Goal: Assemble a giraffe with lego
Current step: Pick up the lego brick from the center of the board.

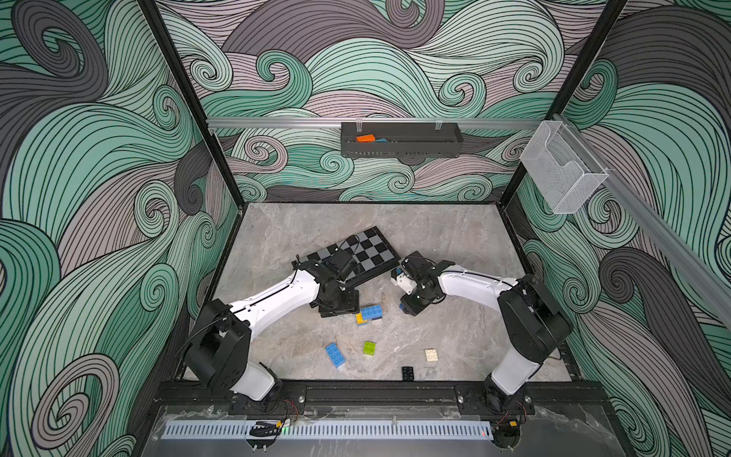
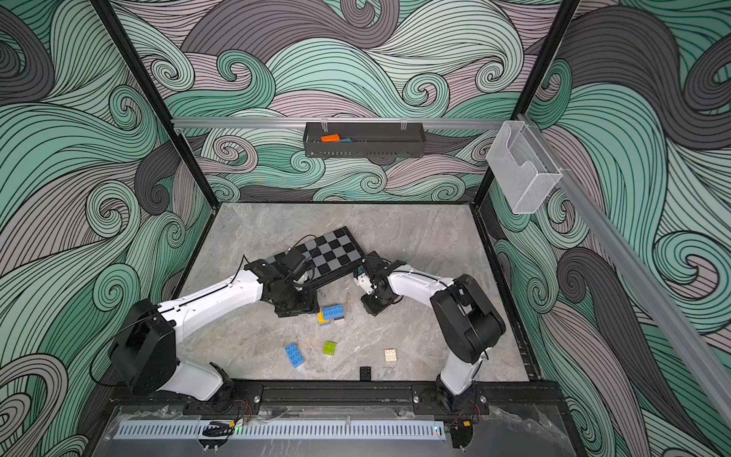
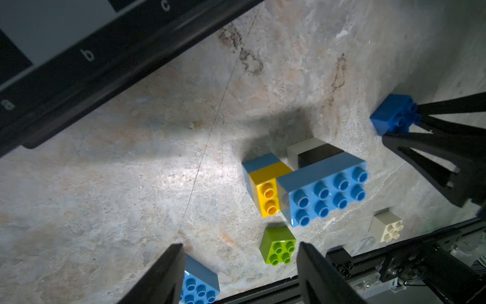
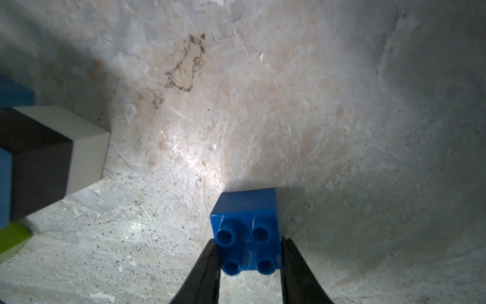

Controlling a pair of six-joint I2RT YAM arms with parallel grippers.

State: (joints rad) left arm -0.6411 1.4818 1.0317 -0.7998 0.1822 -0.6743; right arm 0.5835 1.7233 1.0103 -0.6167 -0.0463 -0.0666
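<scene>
In both top views the half-built giraffe (image 1: 370, 313) is seen on the bench (image 1: 455, 245) between the two arms. It is just beside the left hand (image 1: 340, 308) and a little further from the right hand (image 1: 404, 305). Its long blue brick (image 1: 372, 311) lies roughly crosswise, from one arm toward the other. The right forearm is bent inward, with its hand low over the bench. The left hand is pointed down next to the chequered board (image 1: 372, 245).

In the left wrist view the fingers (image 3: 168, 273) of the left hand are held apart and nothing is gripped. The lime-green brick (image 3: 278, 248) lies loose beyond them. Past the giraffe, the right hand is clamped on a small dark blue brick (image 3: 393, 113).

In the right wrist view this brick is held on two opposite sides, studs toward the camera – it seems to rest on the bench. The giraffe appears at the edge, well apart. For the next move, the brick would probably have to be lifted and carried sideways toward the robot's left – then lined up squarely over the studs.
</scene>
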